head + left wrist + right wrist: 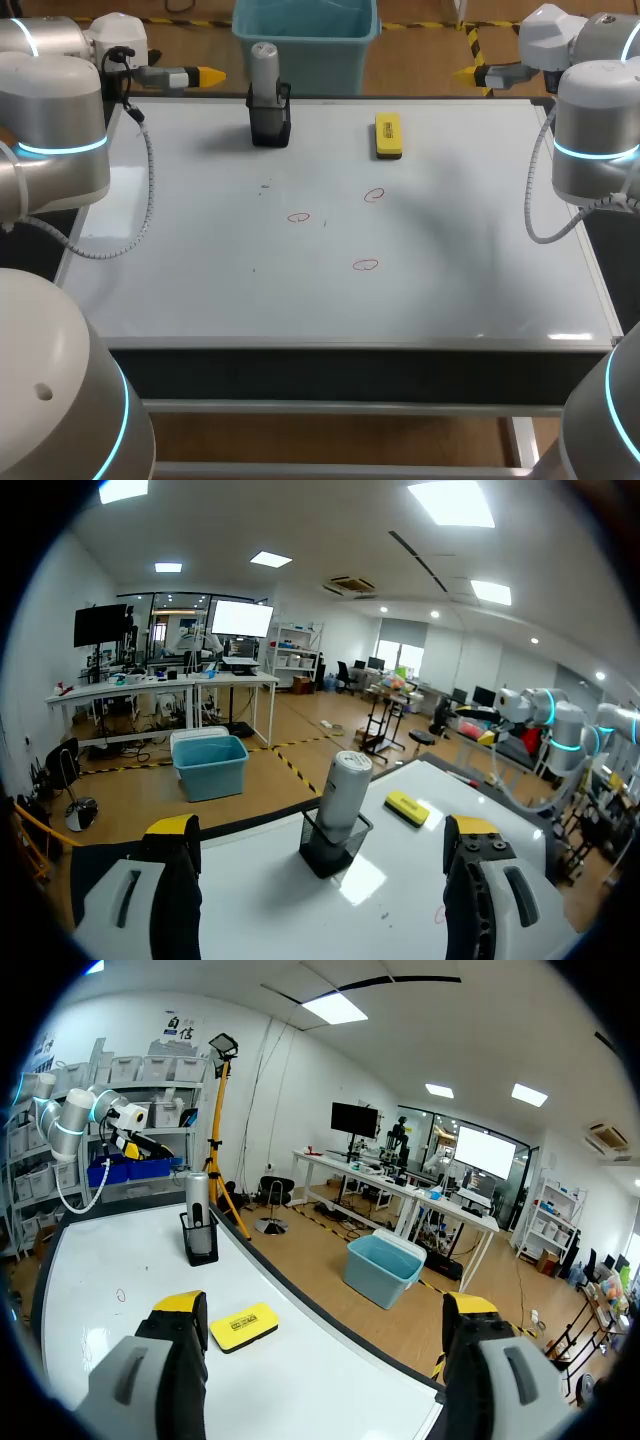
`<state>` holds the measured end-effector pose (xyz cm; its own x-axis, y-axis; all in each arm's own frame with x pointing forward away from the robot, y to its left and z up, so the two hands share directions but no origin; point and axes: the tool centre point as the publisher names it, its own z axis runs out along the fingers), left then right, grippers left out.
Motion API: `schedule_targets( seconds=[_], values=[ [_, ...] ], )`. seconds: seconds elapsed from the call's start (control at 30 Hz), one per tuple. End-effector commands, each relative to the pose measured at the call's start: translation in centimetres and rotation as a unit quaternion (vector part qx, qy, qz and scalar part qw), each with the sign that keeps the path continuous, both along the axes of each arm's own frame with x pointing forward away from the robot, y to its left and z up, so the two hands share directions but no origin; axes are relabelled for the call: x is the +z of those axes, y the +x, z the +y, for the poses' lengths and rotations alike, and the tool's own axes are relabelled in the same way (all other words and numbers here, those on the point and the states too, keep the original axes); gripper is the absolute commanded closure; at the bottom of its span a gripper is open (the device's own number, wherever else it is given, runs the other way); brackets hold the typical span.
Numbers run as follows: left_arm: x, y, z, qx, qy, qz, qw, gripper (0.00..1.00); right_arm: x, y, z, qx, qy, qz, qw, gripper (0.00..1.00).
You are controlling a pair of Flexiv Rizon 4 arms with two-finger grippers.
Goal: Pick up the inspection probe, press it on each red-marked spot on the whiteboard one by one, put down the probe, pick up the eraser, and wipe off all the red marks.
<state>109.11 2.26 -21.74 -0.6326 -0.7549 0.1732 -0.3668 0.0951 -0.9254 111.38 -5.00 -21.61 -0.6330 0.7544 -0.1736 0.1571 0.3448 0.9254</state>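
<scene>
Whiteboard (450,290) lies flat and takes up most of the tabletop.

My left arm (55,130) sits at the far left corner and my right arm (595,140) at the far right corner. Both wrists are level and aimed inward along the far edge.

Left gripper (321,830): fingers (470,880) spread wide, nothing between them, clear of the board. Its wrist view has the holder and probe straight ahead between the tips, well apart.

Right gripper (325,1305): fingers (175,1350) spread wide too, holding nothing. The eraser lies ahead of it beside the left tip, with the holder further on.

Black mesh holder (270,125) stands on the board near the far edge, left of centre.

Inspection probe (264,70) is a grey cylinder standing upright in the holder, its top half sticking out.

Eraser (388,135) is a yellow block lying flat on the board, right of the holder and apart from it, near the far edge.

Three red marks, small circles mid-board:
- one (374,195) just nearer than the eraser
- one (299,217) left of that, nearer than the holder
- one (366,265) closest to me

All three are well apart from each other, and nothing touches them.
</scene>
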Motion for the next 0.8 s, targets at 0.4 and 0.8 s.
schedule_targets(
  seconds=[0.4,0.8],
  values=[
    [0.0,0.0,0.0,0.000,0.000,0.000,1.000,0.00,0.0,0.0,0.0,0.000,0.000,0.000,1.000,0.00],
    [-0.5,1.9,-2.9,-0.105,0.028,-0.042,0.993,0.00,0.0,0.0,0.0,0.000,0.000,0.000,1.000,0.00]
  ],
)
